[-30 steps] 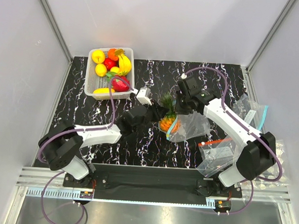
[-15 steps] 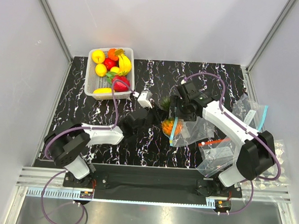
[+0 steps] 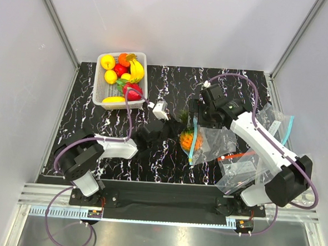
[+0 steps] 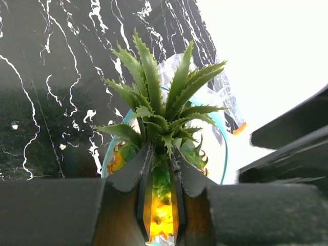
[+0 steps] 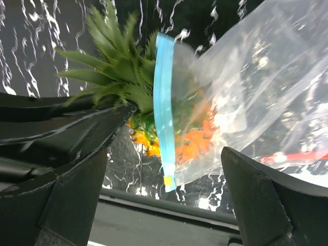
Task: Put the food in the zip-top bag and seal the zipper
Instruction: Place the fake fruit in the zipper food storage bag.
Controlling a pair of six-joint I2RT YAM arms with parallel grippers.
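Note:
The pineapple (image 3: 188, 139) lies on its side with its orange body inside the mouth of the zip-top bag (image 3: 214, 141) and its green crown (image 4: 160, 100) sticking out to the left. My left gripper (image 3: 173, 131) is shut on the pineapple (image 4: 161, 207) at the base of the crown. The teal zipper (image 5: 164, 110) rings the fruit, standing open. My right gripper (image 5: 164, 171) hangs open just above the bag's mouth, touching nothing. In the top view the right gripper (image 3: 201, 117) sits behind the bag.
A white basket (image 3: 97, 88) of toy fruit stands at the back left. Another clear bag with a red-orange strip (image 3: 237, 158) and more bags (image 3: 278, 125) lie at the right. Grey walls close in the mat.
My right gripper has opened and let go of the bag's mouth, pulling back a little. My left gripper has kept hold of the pineapple.

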